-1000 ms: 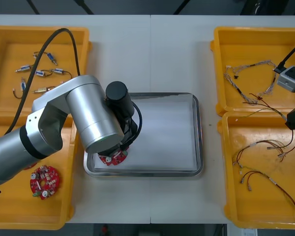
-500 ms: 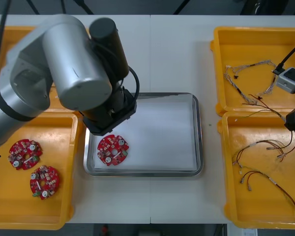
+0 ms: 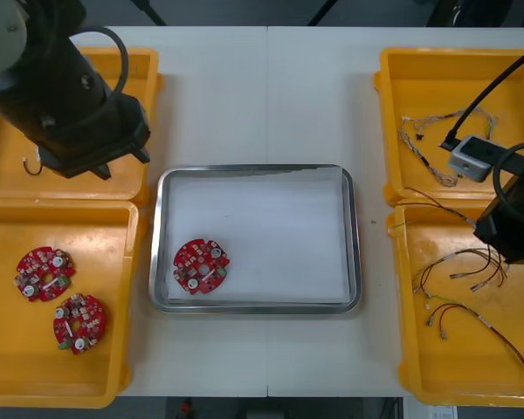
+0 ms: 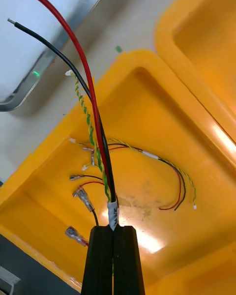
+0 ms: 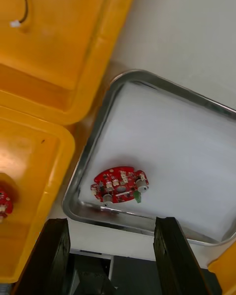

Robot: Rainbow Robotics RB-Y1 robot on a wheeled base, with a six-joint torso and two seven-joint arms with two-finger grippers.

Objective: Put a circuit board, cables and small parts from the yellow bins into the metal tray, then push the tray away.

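Note:
A round red circuit board [image 3: 201, 266] [image 5: 119, 184] lies flat in the near-left corner of the metal tray [image 3: 354, 236] [image 5: 162, 83]. My left arm [image 3: 70, 96] hangs high over the far left yellow bin [image 3: 144, 61]. Its gripper [image 5: 112, 222] is open and holds nothing, with the board beyond its fingertips. My right arm [image 3: 513, 229] is over the near right bin [image 3: 402, 262]. The right gripper [image 4: 113, 232] is shut on a cable bundle [image 4: 96, 128] of red, black and twisted yellow-green wires that rises from its fingers.
Two more red boards [image 3: 44, 273] [image 3: 79, 321] lie in the near left bin. Loose cables [image 3: 472, 323] [image 4: 162, 177] lie in the near right bin, and a twisted cable [image 3: 437, 131] in the far right bin. A thin black cable [image 5: 22, 5] lies in the far left bin.
The left gripper let go of the board in the tray, then rose and swung back left over the far left bin. The right arm shifted left over the near right bin.

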